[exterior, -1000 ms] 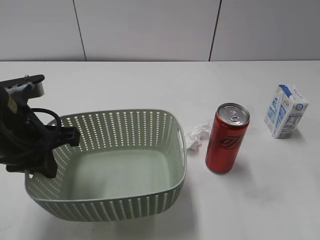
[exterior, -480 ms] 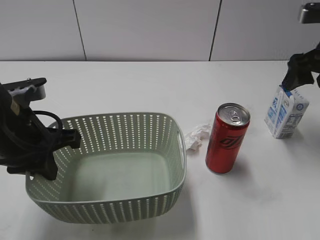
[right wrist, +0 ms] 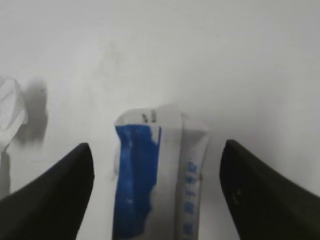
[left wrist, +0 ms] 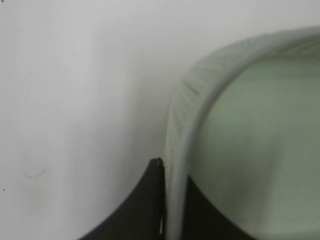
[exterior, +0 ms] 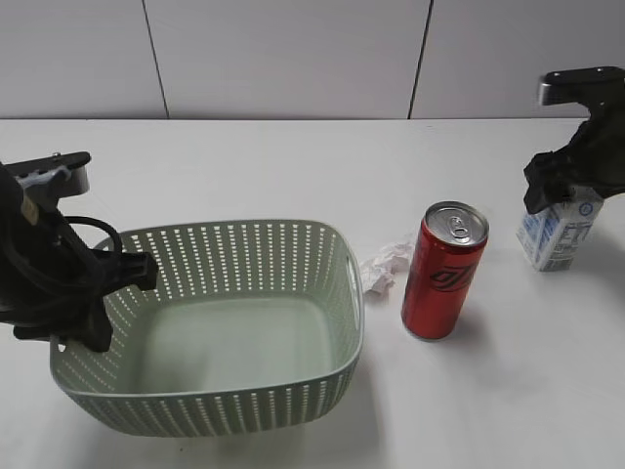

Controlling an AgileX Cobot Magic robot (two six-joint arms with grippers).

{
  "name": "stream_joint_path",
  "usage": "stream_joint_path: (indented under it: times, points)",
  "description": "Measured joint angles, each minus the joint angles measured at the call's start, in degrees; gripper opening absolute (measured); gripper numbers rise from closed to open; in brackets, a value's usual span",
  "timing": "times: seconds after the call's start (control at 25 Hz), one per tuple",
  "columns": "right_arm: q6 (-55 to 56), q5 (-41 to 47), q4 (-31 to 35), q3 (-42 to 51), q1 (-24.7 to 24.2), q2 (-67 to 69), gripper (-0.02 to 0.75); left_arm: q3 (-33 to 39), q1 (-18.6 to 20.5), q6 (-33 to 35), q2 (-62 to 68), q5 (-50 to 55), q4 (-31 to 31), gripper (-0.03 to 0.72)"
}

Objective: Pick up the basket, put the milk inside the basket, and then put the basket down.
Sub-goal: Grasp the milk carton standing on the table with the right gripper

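The pale sage-green basket (exterior: 234, 322) sits at the front left. My left gripper (exterior: 93, 293) is shut on its left rim; in the left wrist view the rim (left wrist: 192, 130) runs between my two black fingers (left wrist: 135, 210). The milk (exterior: 559, 233), a small white carton with blue top, stands at the far right. My right gripper (exterior: 568, 181) hovers just above it, open. In the right wrist view the milk (right wrist: 157, 170) lies between my spread fingers (right wrist: 55, 195), with a gap on each side.
A tall red soda can (exterior: 444, 271) stands between basket and milk. A crumpled white paper (exterior: 386, 264) lies beside the can, also at the left edge of the right wrist view (right wrist: 10, 112). A grey wall closes the back.
My right arm has come into view from the upper right and lowered over the milk. The basket and left gripper have barely moved.
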Motion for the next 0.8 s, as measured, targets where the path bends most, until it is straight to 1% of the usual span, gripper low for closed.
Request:
stream_joint_path:
  times: [0.08,0.2,0.28,0.36,0.44,0.52,0.68,0.8]
  points:
    - [0.00,-0.05,-0.04,0.00,0.00,0.90,0.573,0.00,0.00,0.00,0.00,0.00,0.00,-0.001]
    - [0.05,-0.05,-0.04,0.00,0.00,1.10,0.502,0.00,0.00,0.00,0.00,0.00,0.00,-0.001]
    - [0.05,0.05,-0.04,0.00,0.00,1.10,0.421,0.00,0.00,0.00,0.00,0.00,0.00,-0.001]
    - [0.05,0.77,-0.04,-0.08,0.00,1.10,0.313,0.00,0.00,0.00,0.00,0.00,0.00,-0.001]
    - [0.05,2.39,-0.04,-0.83,0.00,1.10,0.315,0.00,0.00,0.00,0.00,0.00,0.00,-0.001]
    - [0.05,5.77,-0.06,-2.39,0.00,1.17,0.314,0.00,0.00,0.00,0.00,0.00,0.00,-0.001]
    - [0.05,14.01,-0.11,-9.34,0.25,0.51,0.314,0.00,0.00,0.00,0.00,0.00,0.00,-0.001]
    - [0.00,17.21,-0.51,-14.61,1.35,-3.00,0.314,0.00,0.00,0.00,0.00,0.00,0.06,-0.001]
